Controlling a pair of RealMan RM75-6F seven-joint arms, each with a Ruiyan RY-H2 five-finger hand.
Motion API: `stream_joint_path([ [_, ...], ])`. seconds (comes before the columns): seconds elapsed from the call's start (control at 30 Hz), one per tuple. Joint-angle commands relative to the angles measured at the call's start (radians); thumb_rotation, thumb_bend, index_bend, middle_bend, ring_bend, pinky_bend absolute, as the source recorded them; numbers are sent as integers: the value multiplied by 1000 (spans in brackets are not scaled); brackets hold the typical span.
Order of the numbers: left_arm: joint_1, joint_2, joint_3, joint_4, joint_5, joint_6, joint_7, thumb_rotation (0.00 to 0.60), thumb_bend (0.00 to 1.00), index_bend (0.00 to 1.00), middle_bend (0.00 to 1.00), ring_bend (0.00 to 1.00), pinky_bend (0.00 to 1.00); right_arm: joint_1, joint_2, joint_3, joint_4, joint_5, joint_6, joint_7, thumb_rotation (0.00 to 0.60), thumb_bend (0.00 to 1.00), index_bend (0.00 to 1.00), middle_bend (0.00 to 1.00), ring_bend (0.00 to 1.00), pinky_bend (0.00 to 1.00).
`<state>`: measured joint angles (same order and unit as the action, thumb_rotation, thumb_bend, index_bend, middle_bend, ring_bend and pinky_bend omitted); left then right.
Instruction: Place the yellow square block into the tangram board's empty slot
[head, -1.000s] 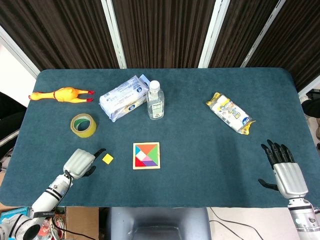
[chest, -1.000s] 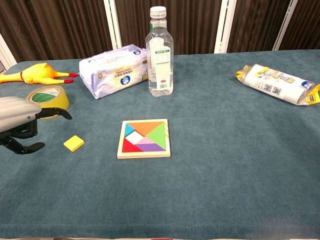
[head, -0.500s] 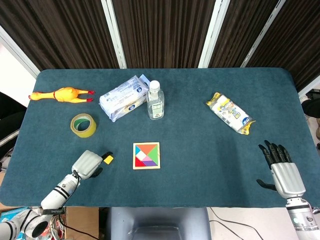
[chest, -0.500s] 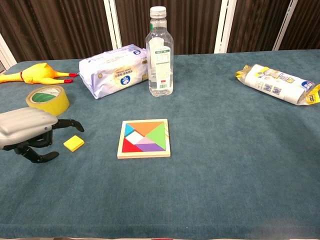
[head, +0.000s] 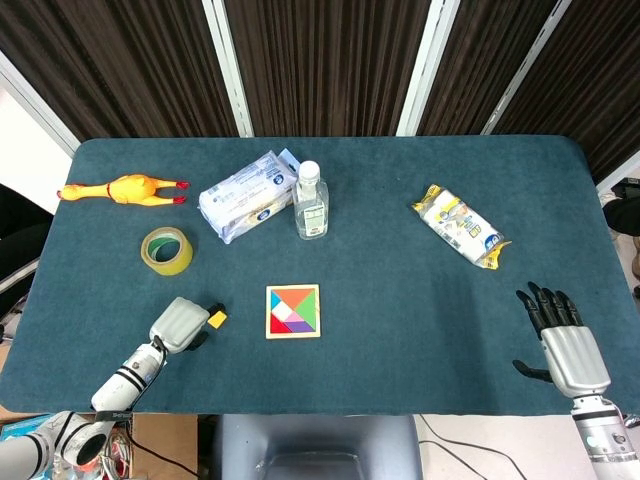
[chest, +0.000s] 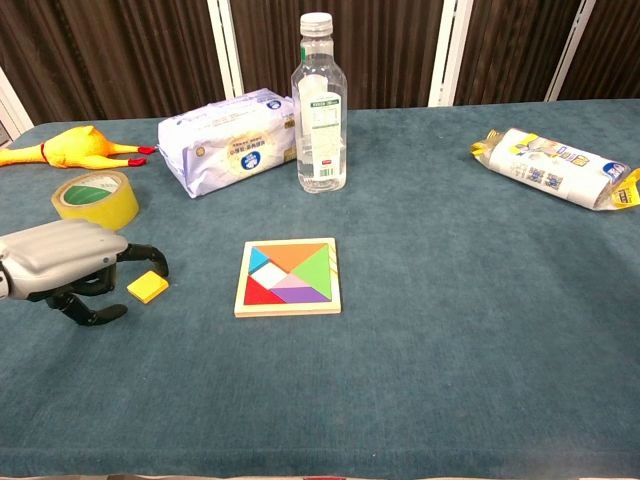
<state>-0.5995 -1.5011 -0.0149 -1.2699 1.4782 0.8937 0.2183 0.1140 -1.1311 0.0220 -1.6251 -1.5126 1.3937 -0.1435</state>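
So the yellow square block (chest: 147, 286) sits on the table at lower left of the chest view, well left of the tangram board (chest: 288, 277). The left hand (chest: 62, 262) is just left of it with fingers apart, one fingertip just above it, nothing gripped yet, probably lining up a pinch. The right hand (head: 563, 338) rests open at lower right, out of the way.
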Motion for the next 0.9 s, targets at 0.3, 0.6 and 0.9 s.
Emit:
stream_joint_path([
  [0.3, -5, 1, 1, -16, -12, 15, 2, 600, 377, 324, 1000, 1000, 1000, -1, 1, -7, -19, 1, -5, -14, 600, 98, 0, 0, 0, 0],
  [0.6, -12, -14, 4, 19, -27, 5, -24, 600, 376, 334, 1000, 1000, 1000, -2, 1, -7, -20, 3, -3, -20, 600, 98, 0, 0, 0, 0],
  [0.9, -20, -26, 11, 43, -22, 6, -47, 600, 375, 383, 1000, 1000, 1000, 0, 0, -6, -21, 9, -9, -25, 600, 98, 0, 0, 0, 0],
])
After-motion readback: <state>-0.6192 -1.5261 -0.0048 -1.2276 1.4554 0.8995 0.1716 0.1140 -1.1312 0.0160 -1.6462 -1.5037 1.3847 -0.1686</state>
